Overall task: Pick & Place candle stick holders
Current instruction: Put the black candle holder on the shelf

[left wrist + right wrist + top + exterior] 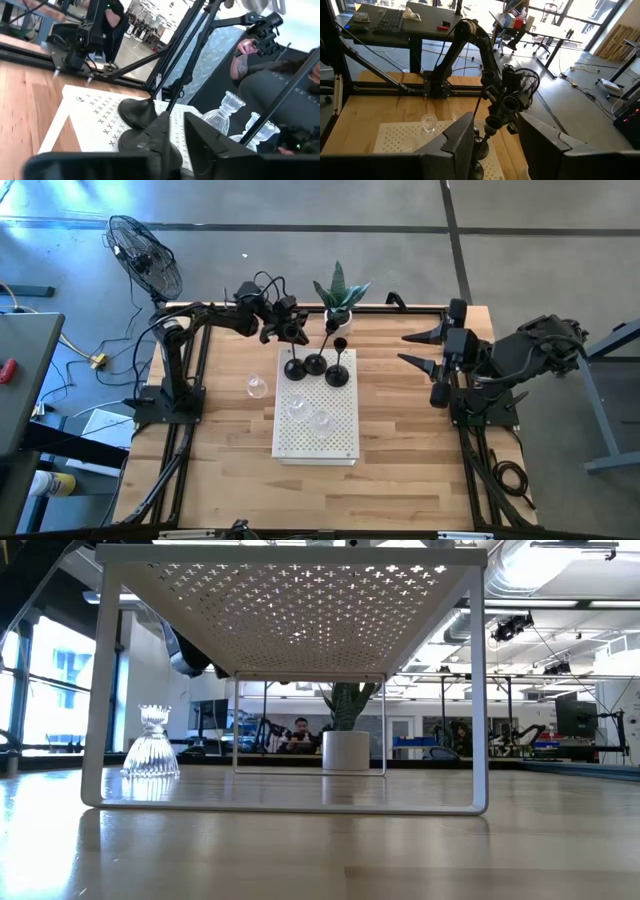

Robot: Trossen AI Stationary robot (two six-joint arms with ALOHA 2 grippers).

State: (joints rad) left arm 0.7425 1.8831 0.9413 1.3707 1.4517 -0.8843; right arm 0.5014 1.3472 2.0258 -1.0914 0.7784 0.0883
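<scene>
Three black domed-base candle stick holders (316, 364) and two clear glass holders (308, 413) stand on the white perforated rack (340, 445); one clear glass holder (257, 387) remains on the wooden table (400, 480). The left gripper (296, 332) seemingly clasps a black stem; the right gripper (420, 348) waits agape.

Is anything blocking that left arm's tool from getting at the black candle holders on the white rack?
Nothing visible does. The left tool is already at the far end of the white rack, right by the nearest black holder; its fingers straddle a thin stem in the left wrist view. The other two black holders stand beside it.

Partial white lettering "RK CI" on a person's dark shirt (280, 95), otherwise nothing legible.
</scene>
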